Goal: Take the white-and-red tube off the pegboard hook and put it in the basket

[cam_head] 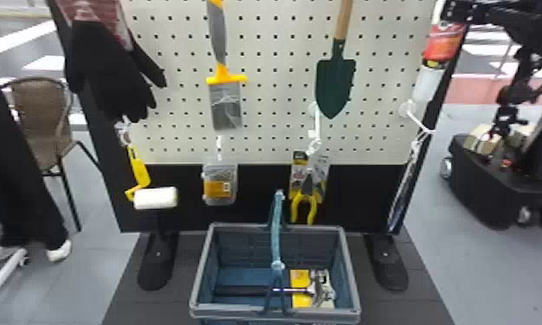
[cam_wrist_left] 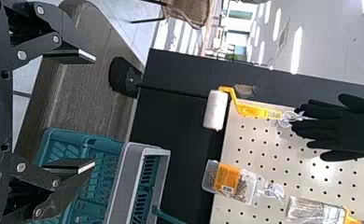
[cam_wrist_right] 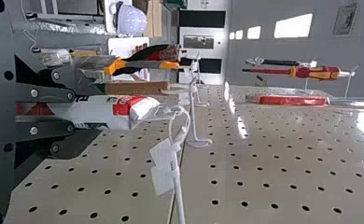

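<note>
White-and-red, the tube (cam_wrist_right: 98,112) is hanging at one o'clock from the basket (cam_head: 198,276), right fingers (cam_wrist_right: 80,143) grasping it, left fingers (cam_wrist_left: 73,56) standing empty and apart, its loop (cam_wrist_right: 185,122) seemingly circling the hook (cam_wrist_right: 179,200), unhooking and basketing both awaiting.

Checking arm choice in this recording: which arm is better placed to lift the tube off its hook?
Right, I'd say: the right gripper holds the tube close to its hook, while the left gripper is open and empty, near the basket.
</note>
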`<state>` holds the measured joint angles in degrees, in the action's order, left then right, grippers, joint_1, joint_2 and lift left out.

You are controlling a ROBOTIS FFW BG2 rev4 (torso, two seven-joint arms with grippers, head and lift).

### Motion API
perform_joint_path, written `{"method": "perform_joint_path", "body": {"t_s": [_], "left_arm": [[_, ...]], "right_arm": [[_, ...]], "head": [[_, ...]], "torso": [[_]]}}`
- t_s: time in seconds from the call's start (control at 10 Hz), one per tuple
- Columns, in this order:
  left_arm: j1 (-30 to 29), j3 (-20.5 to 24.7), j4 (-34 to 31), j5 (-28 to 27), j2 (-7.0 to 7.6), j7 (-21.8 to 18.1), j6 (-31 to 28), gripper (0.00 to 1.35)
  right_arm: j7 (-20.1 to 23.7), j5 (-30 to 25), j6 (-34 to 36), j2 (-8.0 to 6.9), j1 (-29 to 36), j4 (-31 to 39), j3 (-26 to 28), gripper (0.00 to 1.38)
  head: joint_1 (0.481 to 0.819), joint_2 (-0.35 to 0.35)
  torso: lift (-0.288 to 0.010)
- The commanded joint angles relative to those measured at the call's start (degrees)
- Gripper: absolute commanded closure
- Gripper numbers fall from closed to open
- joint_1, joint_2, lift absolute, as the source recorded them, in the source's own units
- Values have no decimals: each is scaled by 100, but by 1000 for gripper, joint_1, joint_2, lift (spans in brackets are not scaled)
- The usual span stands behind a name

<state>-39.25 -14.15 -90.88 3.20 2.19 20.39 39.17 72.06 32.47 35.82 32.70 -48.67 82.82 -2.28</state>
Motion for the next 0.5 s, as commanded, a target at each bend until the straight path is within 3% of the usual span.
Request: {"method": "perform_joint_path", "body": {"t_s": [0.0, 0.4], "left_arm": [[-4, 0, 10, 5, 1, 0, -6, 478], [-28, 9, -4, 14, 1, 0, -6, 478]], "right_arm": [[-7, 14, 13, 0, 35, 121, 35, 1092], [-78, 49, 74, 0, 195, 557, 202, 1092]], "head": [[549, 0], [549, 0]], "torso": [[-100], [-100]]}}
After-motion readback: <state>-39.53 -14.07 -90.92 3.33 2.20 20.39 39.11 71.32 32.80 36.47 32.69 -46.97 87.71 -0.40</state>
